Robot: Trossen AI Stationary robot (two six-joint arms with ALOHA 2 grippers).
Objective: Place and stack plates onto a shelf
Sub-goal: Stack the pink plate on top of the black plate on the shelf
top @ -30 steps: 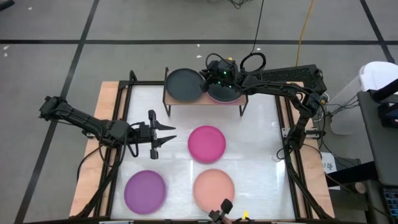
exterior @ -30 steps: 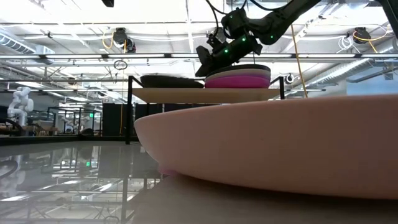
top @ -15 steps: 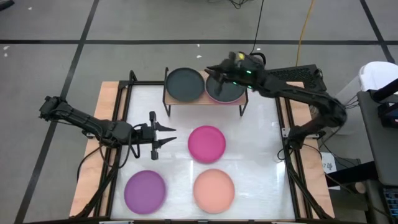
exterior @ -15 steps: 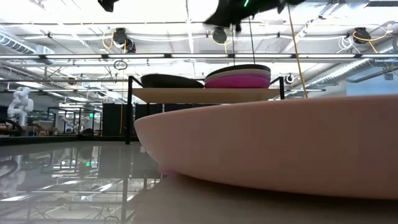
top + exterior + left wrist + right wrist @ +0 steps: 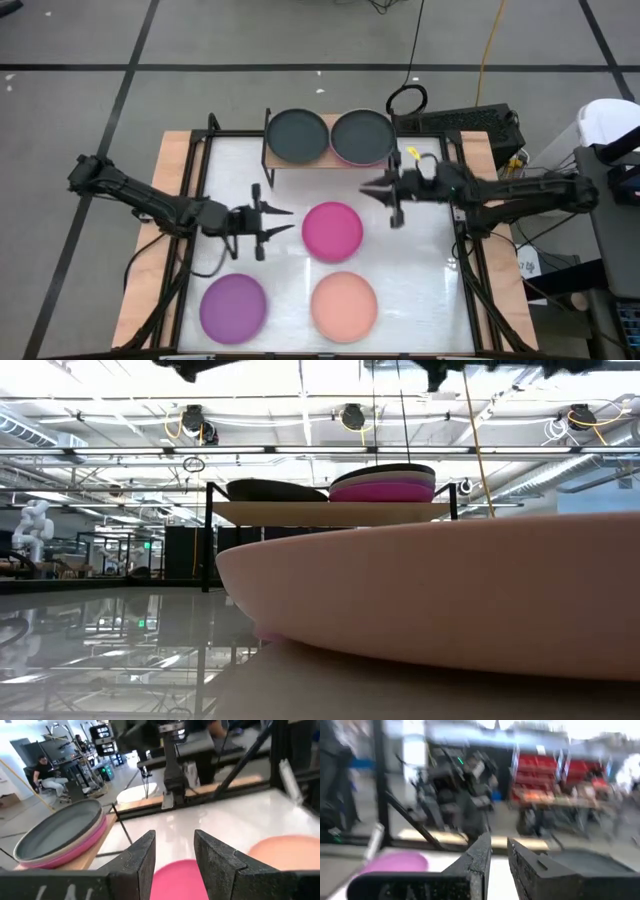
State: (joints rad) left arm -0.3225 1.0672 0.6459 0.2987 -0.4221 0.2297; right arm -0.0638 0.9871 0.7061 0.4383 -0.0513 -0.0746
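Note:
The light-wood shelf (image 5: 330, 158) stands at the table's far edge. On it lie a single black plate (image 5: 296, 136) and a stack (image 5: 362, 137) with a black plate on top and magenta below (image 5: 385, 491). A magenta plate (image 5: 332, 230), a purple plate (image 5: 233, 305) and a peach plate (image 5: 344, 304) lie flat on the white table. My left gripper (image 5: 288, 221) is open and hovers just left of the magenta plate (image 5: 177, 880). My right gripper (image 5: 380, 200) is open, in the air to the right of that plate, pointing toward the table's left.
Black frame rails run along the table's left and right sides. Bare white tabletop (image 5: 420, 260) lies between the shelf and the loose plates. In the low view the peach plate (image 5: 430, 600) fills the foreground. A person sits far behind the table (image 5: 47, 775).
My right gripper has left the rim of the shelf's right stack, risen, and swung toward the near and right side, ending beside the magenta plate. The black plate stays on top of that stack. My left gripper has moved a little toward the table's right, closer to the magenta plate.

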